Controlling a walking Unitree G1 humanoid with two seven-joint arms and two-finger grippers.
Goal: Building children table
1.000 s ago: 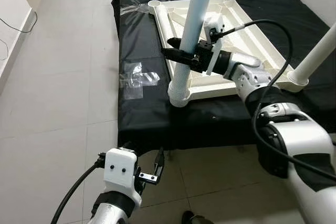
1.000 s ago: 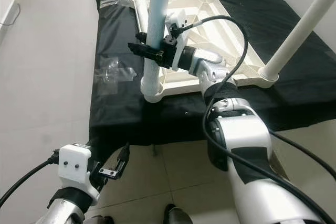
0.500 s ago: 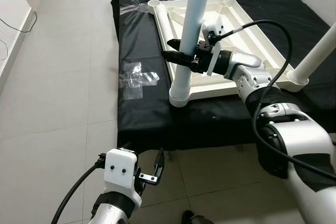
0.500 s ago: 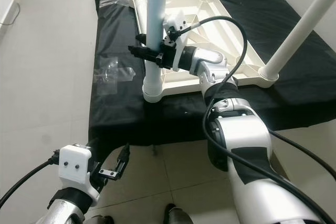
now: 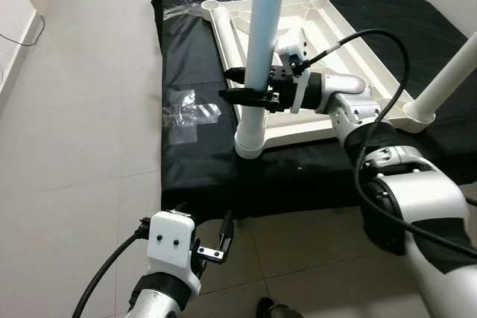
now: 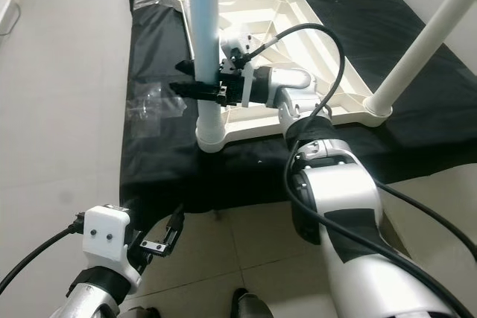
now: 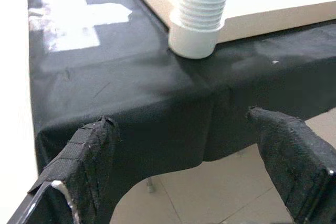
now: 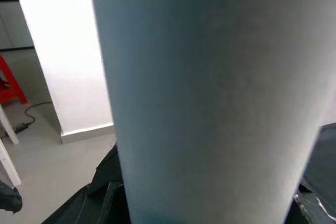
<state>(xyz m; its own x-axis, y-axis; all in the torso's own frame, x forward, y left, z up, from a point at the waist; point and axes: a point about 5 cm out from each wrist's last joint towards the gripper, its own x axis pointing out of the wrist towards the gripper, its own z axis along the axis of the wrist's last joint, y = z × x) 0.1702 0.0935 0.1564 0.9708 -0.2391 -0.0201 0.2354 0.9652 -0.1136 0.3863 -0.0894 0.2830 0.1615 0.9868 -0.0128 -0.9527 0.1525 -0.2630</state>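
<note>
1. the left gripper (image 5: 216, 242) hangs low over the floor tiles, in front of the black cloth's (image 5: 201, 161) near edge, its fingers spread apart and holding nothing.
2. a cross of clear tape is stuck on the cloth, left of the table.
3. the upside-down white tabletop (image 5: 328, 50) rests on the cloth; a pale blue leg (image 5: 259, 42) stands upright in its near-left corner socket.
4. the right gripper (image 5: 242, 92) is clenched around that leg.
</note>
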